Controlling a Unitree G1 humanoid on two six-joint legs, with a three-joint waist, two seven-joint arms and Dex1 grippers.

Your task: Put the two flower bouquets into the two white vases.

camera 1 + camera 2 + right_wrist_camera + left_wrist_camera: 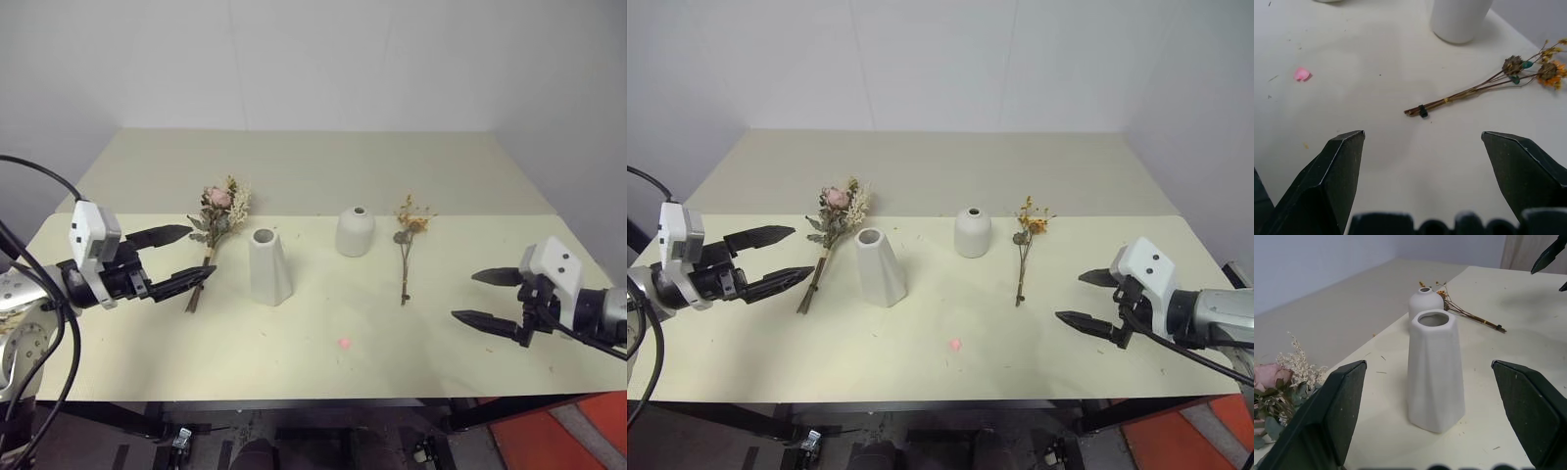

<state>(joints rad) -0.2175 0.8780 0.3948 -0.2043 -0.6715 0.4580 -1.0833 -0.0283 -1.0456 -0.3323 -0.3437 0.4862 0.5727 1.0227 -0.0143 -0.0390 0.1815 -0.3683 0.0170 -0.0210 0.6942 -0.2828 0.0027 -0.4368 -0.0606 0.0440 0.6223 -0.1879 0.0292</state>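
Pink-rose bouquet (pixel 217 220), sparse yellow sprig (pixel 407 243), tapered vase (pixel 268 265), bulbous vase (pixel 355 232); both grippers' jaws spread, empty

Left gripper (pixel 179 258): fingers spread wide, hovering at the left of the table (pixel 470 176); the pink rose bunch (pixel 217 220) lies just past its fingertips.
Tall vase (pixel 269 265): upright just right of the bunch's stems; narrow gap between them.
Between the vases: the round vase (pixel 355 232) stands farther back and right of the tall one; open strip between them.
Right gripper (pixel 1093 299): fingers spread wide, over bare table at the right.
Yellow sprig (pixel 406 245): lies flat right of the round vase, near but apart; nothing between its stem end and the right gripper.
Front edge: bare except a small pink petal (pixel 344 343).
Rear half: bare.
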